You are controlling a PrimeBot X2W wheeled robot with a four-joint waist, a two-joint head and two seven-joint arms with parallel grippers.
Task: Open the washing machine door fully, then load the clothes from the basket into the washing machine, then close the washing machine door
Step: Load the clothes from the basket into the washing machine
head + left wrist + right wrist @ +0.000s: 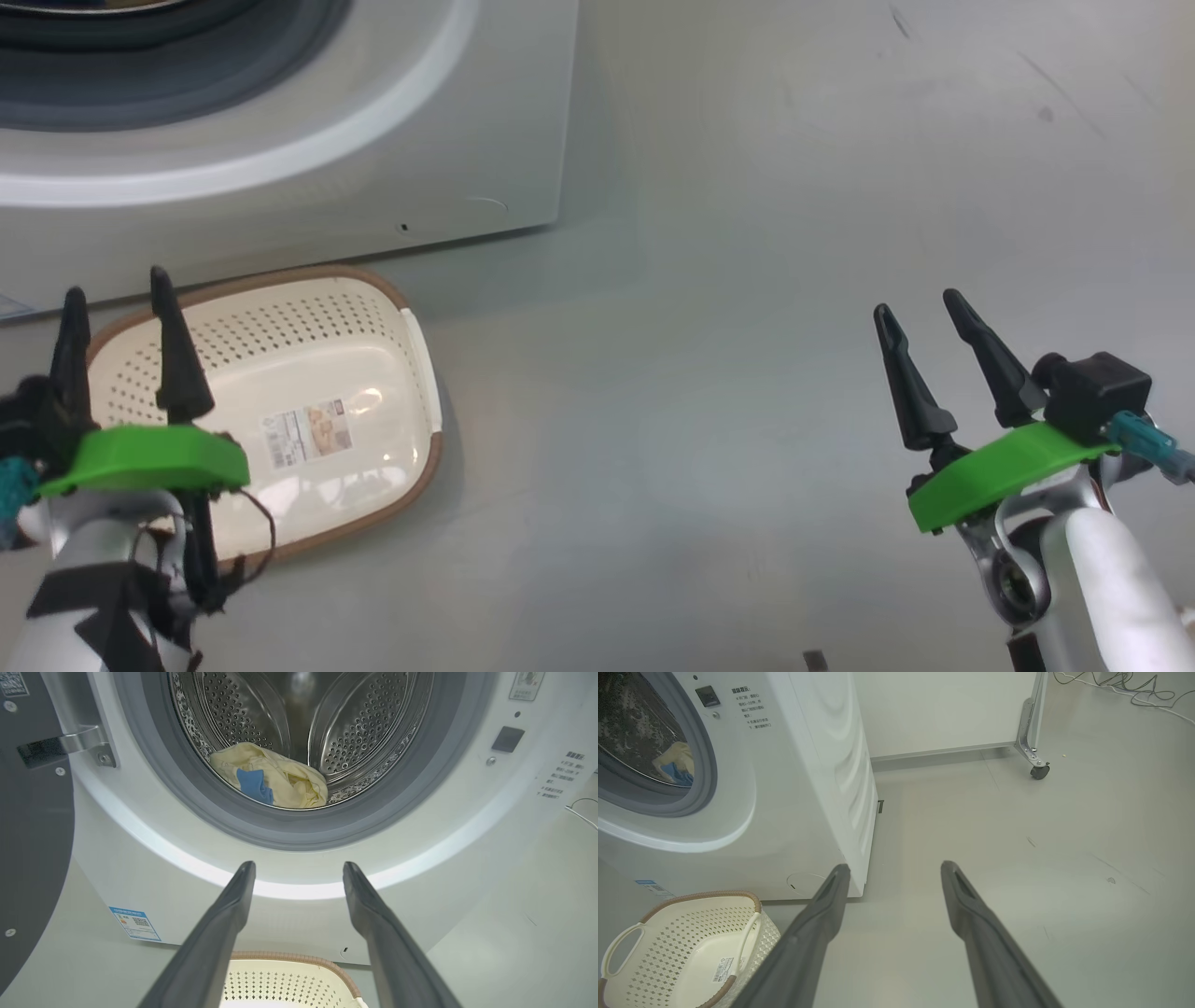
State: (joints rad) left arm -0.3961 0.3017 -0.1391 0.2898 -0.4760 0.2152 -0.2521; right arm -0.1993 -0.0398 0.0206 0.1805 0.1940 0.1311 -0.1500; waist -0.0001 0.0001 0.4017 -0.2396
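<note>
The dark, curved-edged washing machine door [28, 835] stands open just left of the wide, empty left tool [299, 864], the nearer one; the right tool [895, 864] gapes empty too, with the soft cream-yellow and blue clothes [280, 781] in the steel drum [373, 718].

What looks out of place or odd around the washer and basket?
Nothing stands out. The basket sits upright and empty on the floor before the washing machine, the clothes lie inside its drum, and the washing machine door hangs open.
</note>
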